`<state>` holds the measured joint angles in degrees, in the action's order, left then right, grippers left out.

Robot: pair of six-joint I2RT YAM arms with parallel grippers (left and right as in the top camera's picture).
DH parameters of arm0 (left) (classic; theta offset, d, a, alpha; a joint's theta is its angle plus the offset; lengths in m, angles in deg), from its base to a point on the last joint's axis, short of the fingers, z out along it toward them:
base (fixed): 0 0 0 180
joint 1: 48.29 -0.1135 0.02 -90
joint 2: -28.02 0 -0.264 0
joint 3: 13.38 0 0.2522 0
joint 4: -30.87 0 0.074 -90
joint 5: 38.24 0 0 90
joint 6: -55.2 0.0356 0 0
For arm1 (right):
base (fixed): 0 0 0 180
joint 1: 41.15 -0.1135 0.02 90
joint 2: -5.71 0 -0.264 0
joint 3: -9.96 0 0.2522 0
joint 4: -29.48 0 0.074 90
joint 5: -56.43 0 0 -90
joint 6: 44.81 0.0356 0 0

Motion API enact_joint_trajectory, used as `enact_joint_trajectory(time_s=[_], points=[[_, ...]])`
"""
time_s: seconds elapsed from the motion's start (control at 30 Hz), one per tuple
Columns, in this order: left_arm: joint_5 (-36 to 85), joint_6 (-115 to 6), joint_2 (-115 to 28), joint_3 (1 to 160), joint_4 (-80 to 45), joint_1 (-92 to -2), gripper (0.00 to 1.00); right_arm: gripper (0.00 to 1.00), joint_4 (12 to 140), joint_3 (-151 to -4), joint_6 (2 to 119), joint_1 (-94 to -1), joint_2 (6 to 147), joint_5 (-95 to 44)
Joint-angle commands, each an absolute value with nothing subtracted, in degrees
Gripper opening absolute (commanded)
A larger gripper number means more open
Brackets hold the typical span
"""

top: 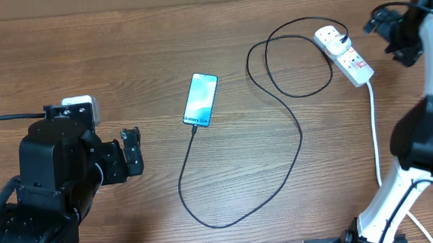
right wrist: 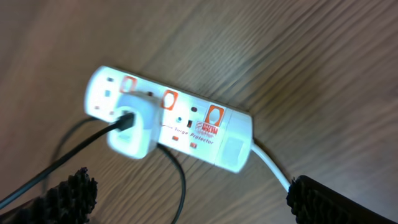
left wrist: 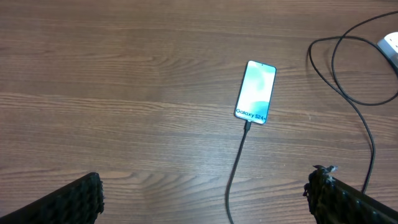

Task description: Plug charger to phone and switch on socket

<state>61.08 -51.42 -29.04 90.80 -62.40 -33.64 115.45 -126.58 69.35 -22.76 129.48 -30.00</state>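
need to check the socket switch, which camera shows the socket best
The right wrist view: the socket is close up, red marks and plugged-in charger clear. Overhead shows the socket small at the top right; left wrist catches only a white sliver of it at the right edge.

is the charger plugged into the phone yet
Plugged in, it appears: the tip of the charger meets the bottom edge of the phone, by the Galaxy S24 text, in both the left wrist and overhead views.

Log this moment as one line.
charger: tip at phone, plug in socket | socket state: cannot tell | left gripper: open, off phone | right gripper: open, over socket
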Motion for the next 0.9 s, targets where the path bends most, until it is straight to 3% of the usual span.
enact_joint_trajectory(time_s=[0.0,0.43,0.87], points=[[62.3,-52.4,-28.9,91.0,-62.4,-33.3,0.99,1.00,117.7,-127.7,70.6,-22.4,125.6,-30.9],[62.3,-52.4,-28.9,91.0,-62.4,-33.3,1.00,1.00,135.9,-127.6,71.6,-24.1,103.2,-30.9],[62.3,-52.4,-28.9,91.0,-62.4,-33.3,1.00,1.00,140.3,-117.1,71.6,-37.9,73.0,-33.5]])
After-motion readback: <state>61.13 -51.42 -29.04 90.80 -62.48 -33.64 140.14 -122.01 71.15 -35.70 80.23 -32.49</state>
